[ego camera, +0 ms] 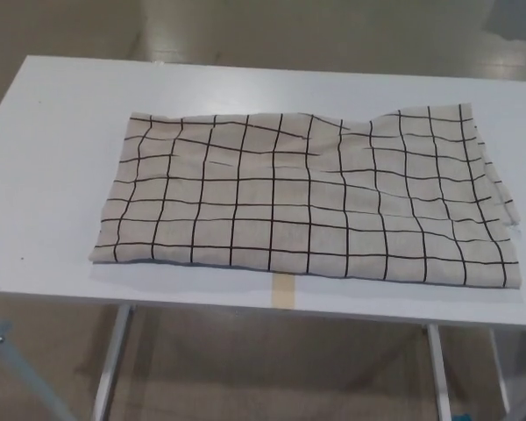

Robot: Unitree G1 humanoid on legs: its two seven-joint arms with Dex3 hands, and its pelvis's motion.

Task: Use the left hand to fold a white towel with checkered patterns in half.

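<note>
A white towel (307, 197) with a black checkered grid lies spread on the white table (53, 175), stretching from left of centre to near the right edge. It looks doubled along its right side, where layered edges show, and has a few wrinkles near the top middle. Neither of my hands shows in the head view.
A strip of tan tape (283, 289) sticks out from under the towel's front edge at the table's front. Metal table legs (112, 360) and a pale floor (272, 368) show below. Bare tabletop lies left of and behind the towel.
</note>
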